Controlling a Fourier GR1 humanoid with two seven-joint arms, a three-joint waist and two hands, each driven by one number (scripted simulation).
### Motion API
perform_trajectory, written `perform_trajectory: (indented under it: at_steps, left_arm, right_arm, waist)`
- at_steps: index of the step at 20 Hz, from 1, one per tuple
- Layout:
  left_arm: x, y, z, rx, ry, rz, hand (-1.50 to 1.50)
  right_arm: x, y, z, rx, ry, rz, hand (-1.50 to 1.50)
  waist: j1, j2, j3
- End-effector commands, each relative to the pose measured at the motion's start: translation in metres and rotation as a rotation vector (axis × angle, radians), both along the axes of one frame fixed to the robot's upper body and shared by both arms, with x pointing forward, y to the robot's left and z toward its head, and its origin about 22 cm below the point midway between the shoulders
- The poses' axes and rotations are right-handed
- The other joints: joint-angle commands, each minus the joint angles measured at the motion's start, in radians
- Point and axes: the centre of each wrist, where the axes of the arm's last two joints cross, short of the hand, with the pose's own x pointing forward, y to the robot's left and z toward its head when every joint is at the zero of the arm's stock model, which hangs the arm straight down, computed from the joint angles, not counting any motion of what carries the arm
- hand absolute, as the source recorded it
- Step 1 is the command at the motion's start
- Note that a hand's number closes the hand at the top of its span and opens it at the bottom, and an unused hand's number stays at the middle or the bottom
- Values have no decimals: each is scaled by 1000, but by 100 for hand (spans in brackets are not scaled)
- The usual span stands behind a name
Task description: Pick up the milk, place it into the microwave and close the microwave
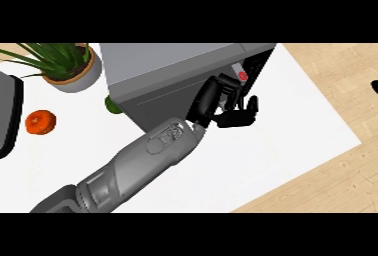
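The grey microwave point(173, 75) stands at the back of the white counter point(295, 115), with its door shut and a black control panel at the right of its front. The door handle is pale with a red spot, and the milk is not in view. My left forearm comes in from the lower left and crosses the microwave's dark front face. My left hand point(230, 116) is at the shut door, with its fingers point(212, 97) stretched up towards the handle and the thumb standing apart on the right. The fingertips are at the handle's near side and do not curl round it. A black sliver of my right hand point(374, 87) shows at the right edge.
A potted plant point(70, 65) stands at the back left. An orange point(40, 122) lies near the left edge beside a dark appliance point(7, 115). A green thing point(112, 105) peeks out left of the microwave. The counter ends at a wooden floor on the right.
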Motion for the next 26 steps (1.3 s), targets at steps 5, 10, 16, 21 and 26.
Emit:
perform_trajectory:
  at_steps: [5, 10, 16, 21, 26]
  left_arm:
    - [7, -19, 22, -9, -41, 2, 150]
    - [6, -20, 21, -13, -45, 21, 150]
    - [5, -20, 21, -25, -49, 39, 150]
    - [5, -21, 21, -30, -54, 46, 150]
    - [3, -21, 20, -40, -52, 59, 150]
  right_arm:
    - [4, -9, 15, -37, 4, -15, -150]
    - [6, -14, 25, -58, -14, -19, -150]
    - [8, -18, 27, -36, -6, -5, -150]
    - [11, -21, 37, -34, -15, 7, -150]
    - [13, -22, 38, -20, -11, 12, -150]
  waist:
    - [-28, 16, 1]
    - [-38, 19, 3]
    - [-49, 23, 6]
    - [-46, 24, 4]
    - [-51, 26, 5]
